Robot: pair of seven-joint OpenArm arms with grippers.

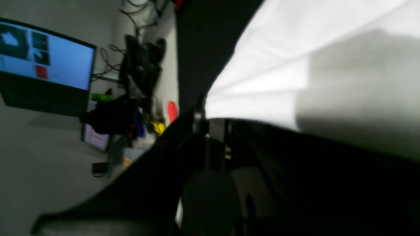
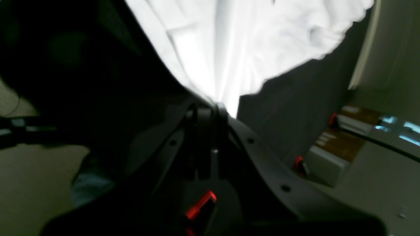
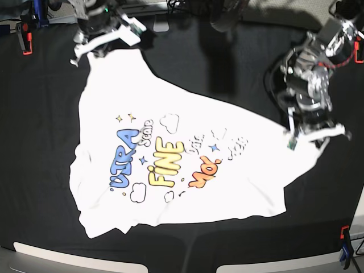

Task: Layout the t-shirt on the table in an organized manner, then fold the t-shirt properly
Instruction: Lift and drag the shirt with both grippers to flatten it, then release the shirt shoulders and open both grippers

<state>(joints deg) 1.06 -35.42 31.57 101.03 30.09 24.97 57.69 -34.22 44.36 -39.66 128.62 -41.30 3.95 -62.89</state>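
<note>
Left gripper (image 1: 205,113) pinching t-shirt (image 3: 170,170) corner, right gripper (image 2: 213,106) likewise

Lit blue monitor (image 1: 46,59), tangled cables (image 1: 131,19)

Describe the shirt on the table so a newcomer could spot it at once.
A black-covered table fills the base view. Spread across its middle lies the t-shirt, white, pinched at two edges by the left gripper and right gripper. Its bubbly blue, yellow and orange lettering with clouds and stars sets it apart.

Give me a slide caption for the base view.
Both hands, left hand and right hand, shut on the printed t-shirt, stretching it across the black table.
</note>
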